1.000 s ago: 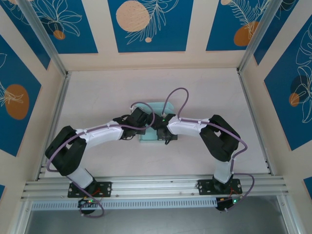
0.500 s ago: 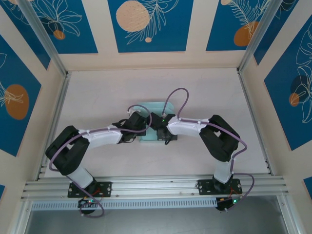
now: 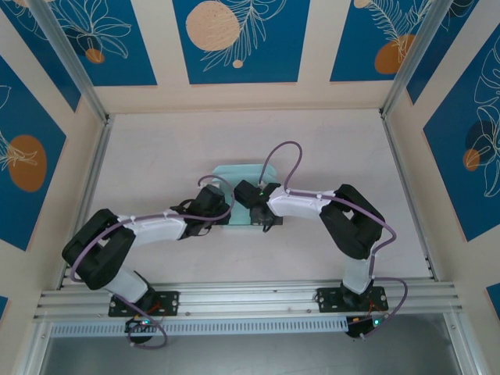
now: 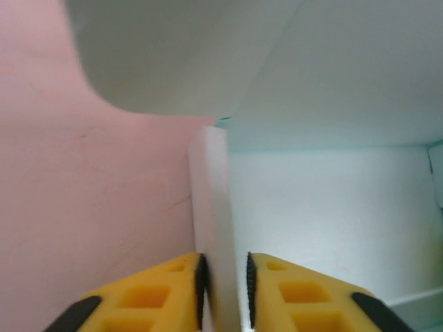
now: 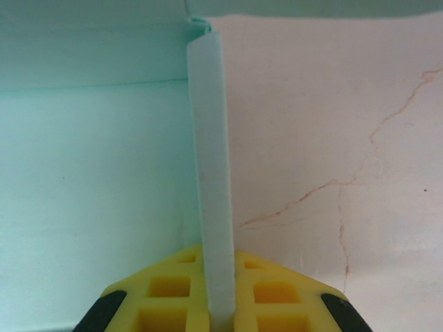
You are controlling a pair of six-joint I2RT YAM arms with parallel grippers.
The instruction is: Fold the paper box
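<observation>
Panels [image 3: 238, 39]: blue with orange discs and white leaf lines, on the booth walls far beyond both grippers.
Table [image 3: 156, 148]: pale pink, under both grippers. It lies left of the left fingers in the left wrist view. In the right wrist view it lies right of the right fingers and is marked with thin crack-like lines.
Box [image 3: 238, 172]: mint card, lying open between the two grippers, with its far edge past their tips. Its floor lies right of the left fingers and left of the right fingers.
Rear flap [image 4: 208, 55]: a shaded sheet with a rounded corner, ahead of and above the left fingers.
Left wall [image 4: 211, 200]: upright, running straight out from between the left fingers.
Right wall [image 5: 211, 138]: upright, running straight out from between the right fingers, with a curled far end.
Left gripper [image 3: 225, 209] [image 4: 223, 266]: at the box's left side, yellow fingers drawn in close on either side of the left wall. Whether they pinch it I cannot tell.
Right gripper [image 3: 251, 195] [image 5: 220, 259]: at the box's right side, closed tight on the right wall, with no gap visible at either pad.
</observation>
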